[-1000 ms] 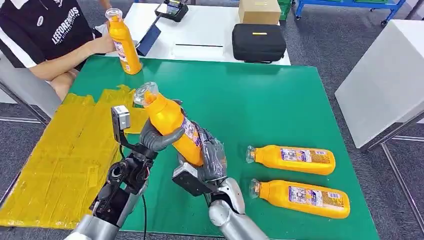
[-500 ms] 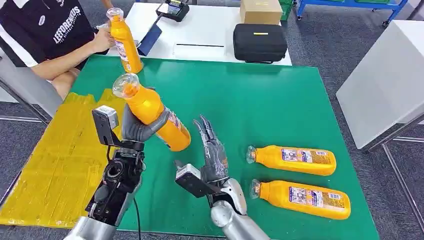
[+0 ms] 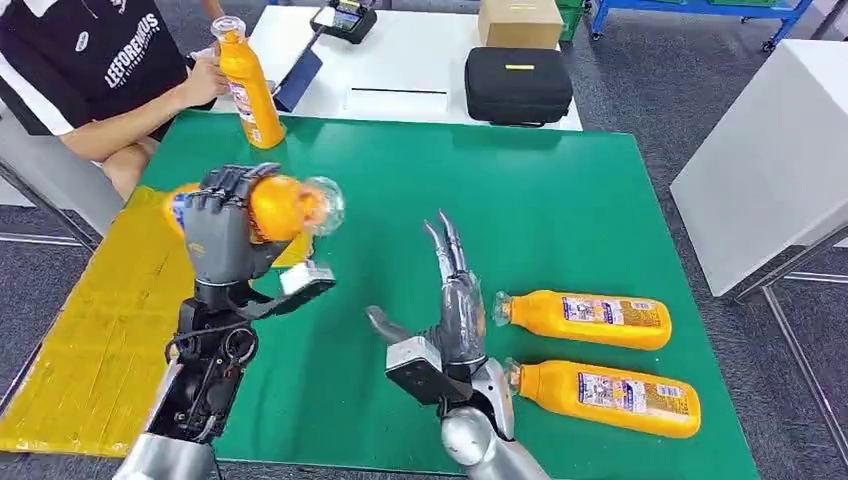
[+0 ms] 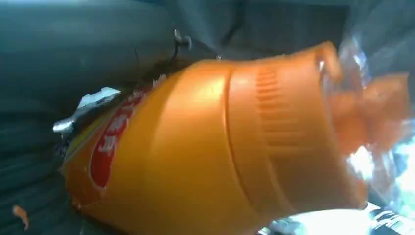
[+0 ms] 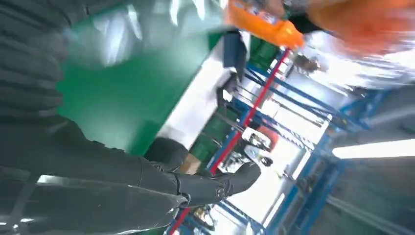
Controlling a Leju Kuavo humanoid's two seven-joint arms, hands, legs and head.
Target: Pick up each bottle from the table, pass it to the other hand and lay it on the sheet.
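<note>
The left hand [image 3: 222, 232] grips an orange bottle [image 3: 275, 206] held nearly level above the table's left side, over the line where the yellow sheet [image 3: 100, 330] meets the green table [image 3: 560, 190]; its clear cap points toward the table's middle. The left wrist view shows what the head view hides — the bottle's [image 4: 210, 152] ribbed shoulder and a red oval mark on its label, the lettering too blurred to read. The right hand [image 3: 452, 310] holds nothing, its fingers straight and apart, raised over the table near the front edge. In the right wrist view its dark fingers [image 5: 147, 183] reach out with nothing between them. Two more orange bottles lie on their sides near the front right corner, caps toward the right hand: the farther bottle [image 3: 585, 319] and the nearer bottle [image 3: 600, 397], both with labels whose small print cannot be made out. At the far left corner a person's hand [image 3: 205, 82] holds an upright bottle [image 3: 246, 85]; the person's dark shirt [image 3: 90, 50] bears white writing, not clearly legible. On the white table [image 3: 400, 60] beyond rest a black case [image 3: 518, 85] and a cardboard box [image 3: 518, 22].
</note>
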